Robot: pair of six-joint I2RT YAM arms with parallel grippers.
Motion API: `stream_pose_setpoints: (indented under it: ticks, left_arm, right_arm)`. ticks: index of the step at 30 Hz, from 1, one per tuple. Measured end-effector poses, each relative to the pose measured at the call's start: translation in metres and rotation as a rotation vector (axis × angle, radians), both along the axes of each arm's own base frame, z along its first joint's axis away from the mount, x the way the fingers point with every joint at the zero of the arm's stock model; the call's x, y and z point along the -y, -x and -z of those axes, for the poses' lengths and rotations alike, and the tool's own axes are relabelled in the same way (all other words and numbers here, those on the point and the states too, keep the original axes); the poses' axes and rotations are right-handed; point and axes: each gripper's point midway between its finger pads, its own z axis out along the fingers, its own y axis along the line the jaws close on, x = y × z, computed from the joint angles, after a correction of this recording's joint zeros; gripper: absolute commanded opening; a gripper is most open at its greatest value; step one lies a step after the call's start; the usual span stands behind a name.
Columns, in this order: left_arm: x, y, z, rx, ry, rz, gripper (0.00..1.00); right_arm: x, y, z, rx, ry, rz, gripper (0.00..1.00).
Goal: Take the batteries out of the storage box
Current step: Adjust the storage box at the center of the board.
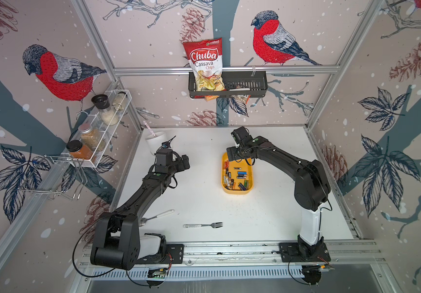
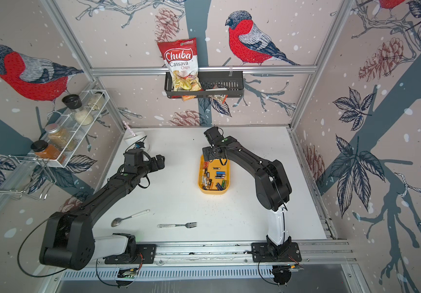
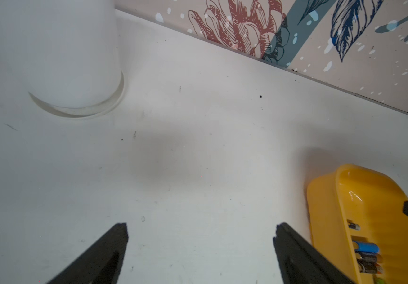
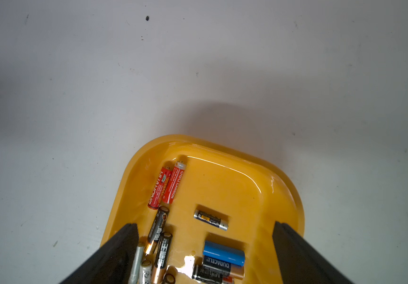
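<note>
Right wrist view: the right gripper [image 4: 205, 226] hangs over the storage box [image 4: 222, 145], claw released, jaws spread about as wide as the box, nothing between them. The batteries are all inside the box: a red pair [image 4: 166, 184] against one wall, a small black cell [image 4: 210, 219] lying alone mid-floor, and a blue cell [image 4: 223, 253] stacked with others nearer the wrist. Looks like the 1st pick, approach stage, w/ no battery seen outside the box. Next move, I'd judge: back away to the right, still empty, while the left gripper comes to the box's left side. The clustered cells would be harder to take singly.

Left wrist view: the left gripper [image 3: 200, 228] is also released and empty, over bare table [image 3: 198, 147] beside the box [image 3: 333, 196]. A white cup [image 3: 57, 56] stands farther off on the same side.

Both top views: the right gripper [image 1: 232, 153] sits at the box's far end [image 1: 237, 192], the left one [image 1: 185, 162] well apart from it. The table is white, matte and lightly scuffed. A fork [image 1: 204, 225] and a spoon [image 1: 157, 215] lie well to the near side of the box. The room is a framed booth w/ bird wallpaper [image 1: 275, 40]. A chips bag [image 1: 205, 63] sits in a wall basket [image 1: 242, 83] beyond the box, and a spice rack [image 1: 100, 126] hangs on the cup's side.
</note>
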Motion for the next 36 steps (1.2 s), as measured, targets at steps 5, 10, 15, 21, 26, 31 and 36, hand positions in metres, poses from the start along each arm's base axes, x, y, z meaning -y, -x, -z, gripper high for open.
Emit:
stream_pose_setpoints:
  ticks: [5, 10, 15, 21, 26, 31, 36]
  left_arm:
    - [0.051, -0.004, -0.005, -0.008, 0.039, 0.119, 0.94]
    - [0.106, -0.003, 0.005, -0.056, 0.069, 0.236, 0.9]
    - [0.146, -0.007, 0.017, -0.099, 0.081, 0.299, 0.85]
    - [0.181, -0.01, 0.02, -0.121, 0.088, 0.352, 0.82]
    - [0.201, -0.009, 0.028, -0.148, 0.075, 0.383, 0.74]
    - [0.216, -0.006, 0.043, -0.21, 0.032, 0.405, 0.66]
    - [0.218, -0.013, 0.054, -0.251, -0.066, 0.391, 0.52]
  right_arm:
    - [0.014, -0.006, -0.012, 0.005, 0.002, 0.054, 0.94]
    - [0.054, -0.019, -0.027, 0.015, -0.013, 0.16, 0.95]
    - [0.09, -0.017, -0.031, 0.014, -0.001, 0.22, 0.95]
    - [0.128, -0.01, -0.024, -0.006, 0.023, 0.283, 0.95]
    - [0.141, -0.004, -0.02, -0.013, 0.04, 0.287, 0.95]
    - [0.154, -0.001, -0.011, -0.03, 0.061, 0.295, 0.96]
    - [0.16, 0.002, -0.008, -0.037, 0.065, 0.298, 0.96]
